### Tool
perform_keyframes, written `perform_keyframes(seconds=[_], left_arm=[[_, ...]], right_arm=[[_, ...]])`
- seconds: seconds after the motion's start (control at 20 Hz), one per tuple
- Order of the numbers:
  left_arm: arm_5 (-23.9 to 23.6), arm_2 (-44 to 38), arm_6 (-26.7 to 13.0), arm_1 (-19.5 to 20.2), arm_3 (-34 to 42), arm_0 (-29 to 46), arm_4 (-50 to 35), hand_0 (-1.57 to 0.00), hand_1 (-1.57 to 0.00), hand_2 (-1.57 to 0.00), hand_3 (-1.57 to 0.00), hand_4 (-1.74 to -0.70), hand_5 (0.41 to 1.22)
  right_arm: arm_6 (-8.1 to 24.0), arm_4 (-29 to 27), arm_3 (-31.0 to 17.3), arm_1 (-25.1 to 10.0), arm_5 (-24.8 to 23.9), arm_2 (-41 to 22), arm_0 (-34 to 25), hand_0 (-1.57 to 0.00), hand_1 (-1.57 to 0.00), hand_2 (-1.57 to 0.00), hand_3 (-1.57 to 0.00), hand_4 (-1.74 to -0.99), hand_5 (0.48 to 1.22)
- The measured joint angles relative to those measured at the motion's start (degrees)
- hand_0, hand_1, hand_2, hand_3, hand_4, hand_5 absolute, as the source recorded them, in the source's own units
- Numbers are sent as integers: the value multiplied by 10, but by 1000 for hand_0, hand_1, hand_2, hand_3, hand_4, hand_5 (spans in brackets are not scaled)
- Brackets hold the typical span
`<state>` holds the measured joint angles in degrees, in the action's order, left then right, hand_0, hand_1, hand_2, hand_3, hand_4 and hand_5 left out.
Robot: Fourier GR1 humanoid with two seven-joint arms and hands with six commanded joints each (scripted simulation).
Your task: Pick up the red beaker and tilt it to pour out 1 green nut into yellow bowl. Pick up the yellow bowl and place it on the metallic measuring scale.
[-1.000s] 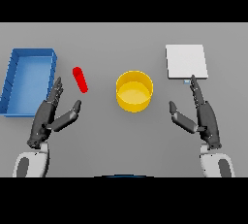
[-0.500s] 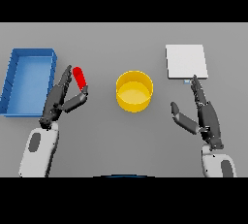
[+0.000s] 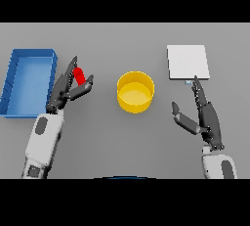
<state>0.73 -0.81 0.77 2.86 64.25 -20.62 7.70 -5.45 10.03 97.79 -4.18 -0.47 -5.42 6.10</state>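
The red beaker (image 3: 79,76) stands on the grey table, left of centre. My left hand (image 3: 64,91) is right at it, fingers straight along its left side and the thumb reaching under its right side, open around it without closing. The hand covers the beaker's lower part. The yellow bowl (image 3: 135,91) stands at the table's middle and looks empty. The metallic scale (image 3: 188,62), a pale square plate, lies at the back right. My right hand (image 3: 205,117) hovers open just below the scale, fingers pointing at its near edge.
A blue rectangular bin (image 3: 27,81) sits at the far left, close beside my left hand and forearm.
My left hand has moved forward and up to the red beaker, its fingers now flanking it. The right hand has barely shifted.
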Motion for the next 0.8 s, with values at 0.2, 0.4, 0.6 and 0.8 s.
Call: perform_keyframes(seconds=[0.2, 0.4, 0.6, 0.8], left_arm=[[-3, 0, 2, -3, -22, -30, 6, 1, 1, 1, 1, -1322, 710], [-4, -9, 35, -5, -59, -47, 4, 1, 1, -30, -3, -1389, 752], [-27, -28, 38, -25, -83, -62, -9, -681, -701, -715, -706, -1441, 949], [-61, -21, 89, -30, -95, -64, 24, -1206, -1214, -1220, -1217, -1445, 1109]], right_arm=[[0, -5, 6, -2, -1, 5, 3, 1, 1, 1, 1, -1315, 682], [11, -10, 6, -7, 1, 10, -4, 1, 1, 1, 1, -1295, 683], [5, -1, 4, -1, -1, 2, -3, 1, 1, 1, 1, -1285, 683], [5, -6, 5, -5, 1, 7, -2, 1, 1, 1, 1, -1291, 684]])
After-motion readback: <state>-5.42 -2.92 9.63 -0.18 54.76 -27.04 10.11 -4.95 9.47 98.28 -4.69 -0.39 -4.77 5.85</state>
